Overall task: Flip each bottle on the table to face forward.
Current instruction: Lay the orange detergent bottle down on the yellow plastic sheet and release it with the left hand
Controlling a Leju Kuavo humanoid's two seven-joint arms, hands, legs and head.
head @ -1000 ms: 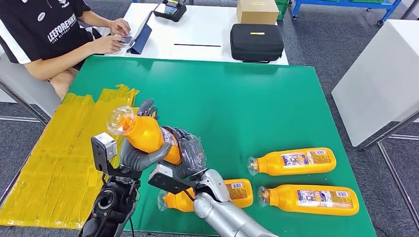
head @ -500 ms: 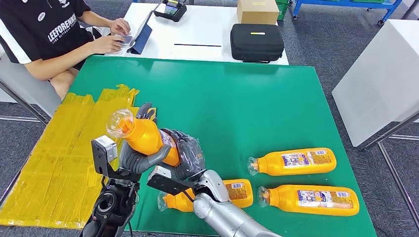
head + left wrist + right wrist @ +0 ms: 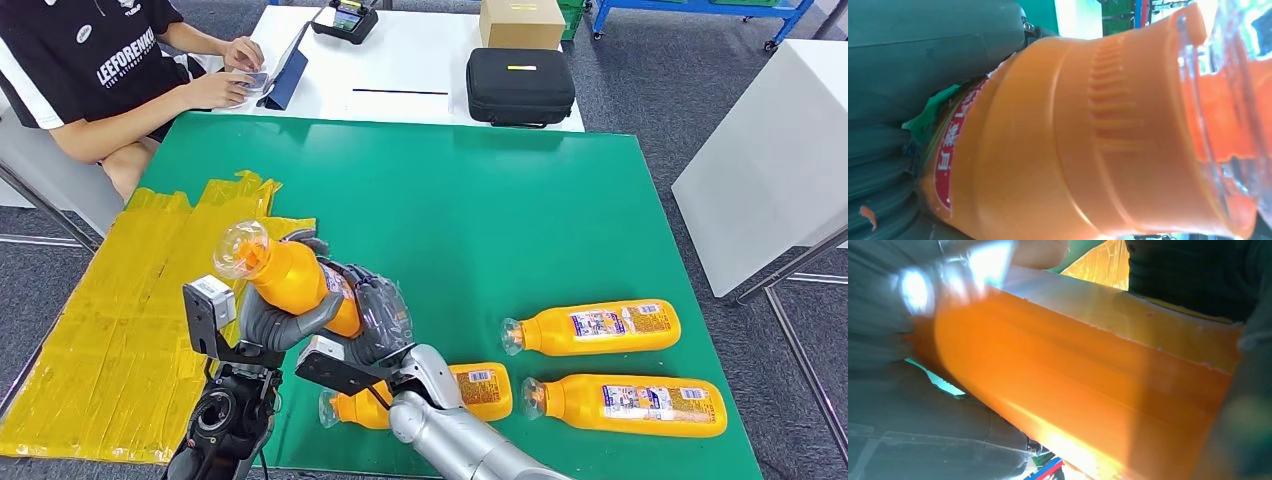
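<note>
An orange bottle (image 3: 297,283) with a clear cap (image 3: 241,248) is held tilted above the near left of the green table (image 3: 480,200), cap up and to the left. My left hand (image 3: 272,322) grips its middle from below. My right hand (image 3: 383,318) wraps around its lower end. The left wrist view shows the bottle's shoulder (image 3: 1088,135) close up beside that hand (image 3: 923,50). In the right wrist view the bottle's body (image 3: 1083,390) lies against that hand (image 3: 923,415). Three more orange bottles lie on their sides: one (image 3: 597,327), one (image 3: 630,403), and one (image 3: 480,390) partly behind my right arm.
Yellow tape (image 3: 110,320) covers the table's left part. A seated person (image 3: 90,60) works at the far left corner by a white table (image 3: 410,70) holding a black case (image 3: 518,85) and a cardboard box (image 3: 520,22). Another white table (image 3: 770,150) stands at the right.
My left hand's fingers behind the bottle have dropped and curled closer to it. The bottle has tipped slightly; the other bottles have not moved.
</note>
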